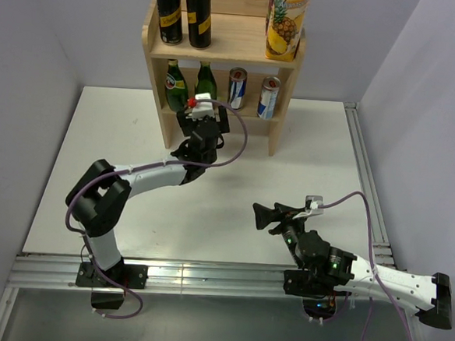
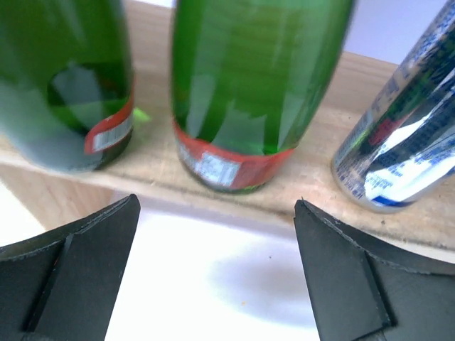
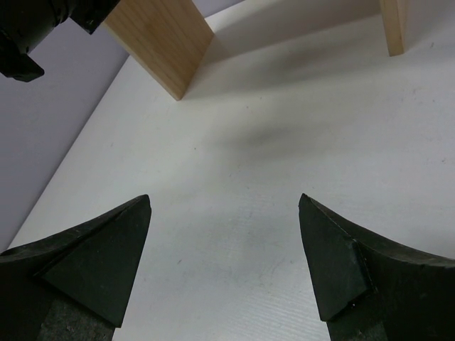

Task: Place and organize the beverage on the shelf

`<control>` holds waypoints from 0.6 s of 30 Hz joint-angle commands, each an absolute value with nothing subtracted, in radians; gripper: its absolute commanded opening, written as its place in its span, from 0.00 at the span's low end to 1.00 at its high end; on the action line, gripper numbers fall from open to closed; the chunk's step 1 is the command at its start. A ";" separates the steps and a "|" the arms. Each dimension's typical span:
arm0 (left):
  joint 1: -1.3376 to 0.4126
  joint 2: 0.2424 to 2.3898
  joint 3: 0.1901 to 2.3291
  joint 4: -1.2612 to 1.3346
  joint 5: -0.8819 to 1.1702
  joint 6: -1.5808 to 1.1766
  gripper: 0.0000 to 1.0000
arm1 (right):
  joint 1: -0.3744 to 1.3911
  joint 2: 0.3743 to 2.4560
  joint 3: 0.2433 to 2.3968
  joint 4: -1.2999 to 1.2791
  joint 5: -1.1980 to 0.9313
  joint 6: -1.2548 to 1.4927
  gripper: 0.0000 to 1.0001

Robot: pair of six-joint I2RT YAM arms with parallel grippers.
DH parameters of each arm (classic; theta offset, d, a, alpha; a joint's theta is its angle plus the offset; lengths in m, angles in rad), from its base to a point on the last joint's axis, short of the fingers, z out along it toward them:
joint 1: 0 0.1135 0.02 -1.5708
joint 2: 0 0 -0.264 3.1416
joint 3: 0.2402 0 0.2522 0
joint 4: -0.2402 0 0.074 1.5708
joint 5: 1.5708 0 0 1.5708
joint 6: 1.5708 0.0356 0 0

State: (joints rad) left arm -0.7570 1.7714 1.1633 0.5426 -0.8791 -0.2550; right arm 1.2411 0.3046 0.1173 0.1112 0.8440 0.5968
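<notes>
The light wooden shelf (image 1: 158, 52) stands at the back of the table. Its top board holds two black cans (image 1: 169, 10) and a pineapple juice carton (image 1: 286, 22). Its lower board holds two green bottles (image 1: 176, 85) and two silver-blue cans (image 1: 268, 98). My left gripper (image 1: 202, 116) is open and empty, right in front of the lower board; its wrist view shows both green bottles (image 2: 249, 85) and one silver can (image 2: 402, 135) standing on the board, apart from my fingers (image 2: 334, 263). My right gripper (image 1: 265, 216) is open and empty above the bare table (image 3: 270, 170).
White walls close in the table on the left, back and right. A metal rail (image 1: 204, 278) runs along the near edge by the arm bases. The shelf's side panel (image 3: 160, 35) shows in the right wrist view.
</notes>
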 commanded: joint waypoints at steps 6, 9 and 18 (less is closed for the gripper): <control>-0.793 1.645 0.950 0.432 -0.940 -0.318 0.97 | 1.249 0.287 0.112 0.114 0.851 0.597 0.91; -0.805 1.606 0.901 0.427 -0.957 -0.322 0.97 | 1.249 0.291 0.112 0.115 0.851 0.597 0.91; -0.983 1.312 0.769 0.037 -1.000 -0.566 0.96 | 1.247 0.293 0.227 0.023 0.810 0.588 0.90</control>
State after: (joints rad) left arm -0.9047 1.4425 0.7822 0.2207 -0.9585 -0.4320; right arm 1.2411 0.3073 0.1307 0.0547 0.8341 0.5972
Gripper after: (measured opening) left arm 0.952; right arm 0.905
